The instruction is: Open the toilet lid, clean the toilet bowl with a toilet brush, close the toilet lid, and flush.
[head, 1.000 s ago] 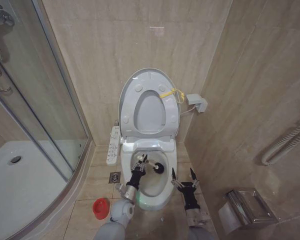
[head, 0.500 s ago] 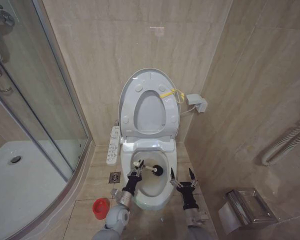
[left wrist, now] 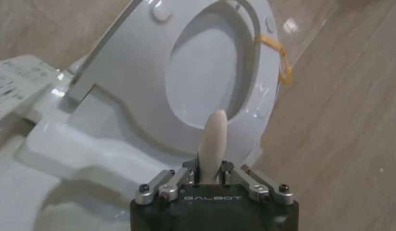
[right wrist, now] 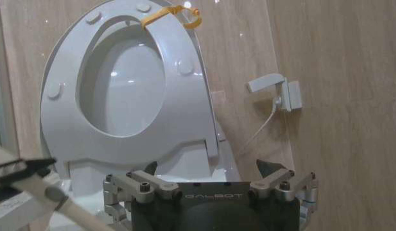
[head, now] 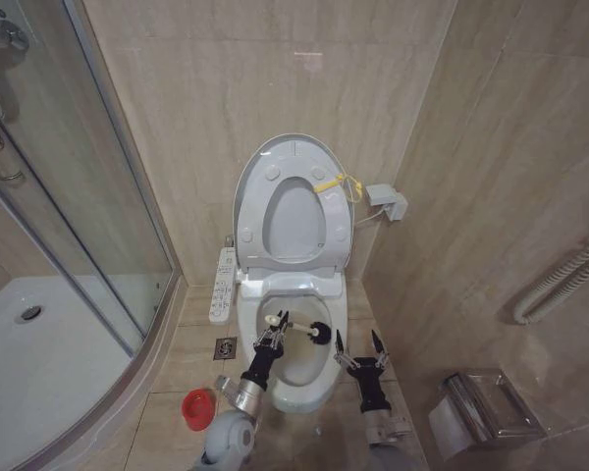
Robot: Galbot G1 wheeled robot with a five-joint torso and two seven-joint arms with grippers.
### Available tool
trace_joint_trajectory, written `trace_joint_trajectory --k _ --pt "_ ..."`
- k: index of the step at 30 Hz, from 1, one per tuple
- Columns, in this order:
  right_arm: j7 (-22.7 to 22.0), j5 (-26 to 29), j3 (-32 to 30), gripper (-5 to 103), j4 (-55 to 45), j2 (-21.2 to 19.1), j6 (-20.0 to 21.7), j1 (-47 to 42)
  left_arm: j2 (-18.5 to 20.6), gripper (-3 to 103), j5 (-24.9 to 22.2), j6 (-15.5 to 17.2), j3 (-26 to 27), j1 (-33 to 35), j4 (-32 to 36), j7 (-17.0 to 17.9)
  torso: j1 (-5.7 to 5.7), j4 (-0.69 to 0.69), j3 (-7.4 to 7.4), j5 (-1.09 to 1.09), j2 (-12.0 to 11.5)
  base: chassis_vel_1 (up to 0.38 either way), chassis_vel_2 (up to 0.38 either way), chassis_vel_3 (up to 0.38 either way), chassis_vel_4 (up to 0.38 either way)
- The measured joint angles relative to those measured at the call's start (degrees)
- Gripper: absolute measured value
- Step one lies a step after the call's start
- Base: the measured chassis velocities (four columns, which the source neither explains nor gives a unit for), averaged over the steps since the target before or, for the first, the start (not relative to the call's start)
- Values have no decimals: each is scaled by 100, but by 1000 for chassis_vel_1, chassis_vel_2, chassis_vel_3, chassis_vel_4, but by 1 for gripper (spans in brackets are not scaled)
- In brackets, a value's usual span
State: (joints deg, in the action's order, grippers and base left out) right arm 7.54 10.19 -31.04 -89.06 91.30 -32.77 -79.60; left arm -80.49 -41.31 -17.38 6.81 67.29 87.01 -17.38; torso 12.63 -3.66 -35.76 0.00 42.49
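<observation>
The toilet lid (head: 293, 150) stands raised against the wall, and the ring seat (head: 324, 240) is raised with it. Below them the toilet bowl (head: 293, 371) lies open. My left gripper (head: 273, 325) hovers over the bowl's left side, shut on the white handle of the toilet brush (left wrist: 214, 134). The brush's dark head (head: 319, 334) is inside the bowl, toward its right side. My right gripper (head: 355, 346) hangs open just off the bowl's right rim, holding nothing. From the right wrist view the open right gripper (right wrist: 210, 177) faces the raised lid (right wrist: 69, 115).
The brush's red cup holder (head: 197, 409) sits on the floor left of the bowl. A white button panel (head: 222, 285) sticks out at the toilet's left side. A glass shower enclosure (head: 69, 226) is on the left, a tiled wall and steel paper holder (head: 486, 407) on the right.
My left gripper has drawn back a little toward the bowl's near rim, and the brush head has swung slightly to the right inside the bowl. The right gripper has barely moved.
</observation>
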Motion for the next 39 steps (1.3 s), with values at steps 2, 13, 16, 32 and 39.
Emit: trace_joint_trajectory --k 2,13,16,32,39 --pt "0 0 1 100 2 5 -5 -2 -1 21 43 -7 52 -23 -206 12 0 -1 0 1 0 0 0 0 0" --pt "7 -1 24 100 -32 27 -10 -27 -150 20 236 -37 423 -517 -1374 235 1 -2 -1 -2 -1 0 0 0 0" --pt "7 -1 24 100 -49 23 -10 -34 -87 20 236 -18 437 -484 -1233 274 1 -2 -1 -2 -1 0 0 0 0" --pt "13 -29 45 100 -51 47 -11 -45 508 20 574 -100 663 636 1083 751 1 0 0 -1 -1 0 0 0 0" --pt "19 -114 102 100 -20 81 -17 -25 534 20 1020 12 899 868 1435 1148 0 -1 0 -1 0 0 0 0 0"
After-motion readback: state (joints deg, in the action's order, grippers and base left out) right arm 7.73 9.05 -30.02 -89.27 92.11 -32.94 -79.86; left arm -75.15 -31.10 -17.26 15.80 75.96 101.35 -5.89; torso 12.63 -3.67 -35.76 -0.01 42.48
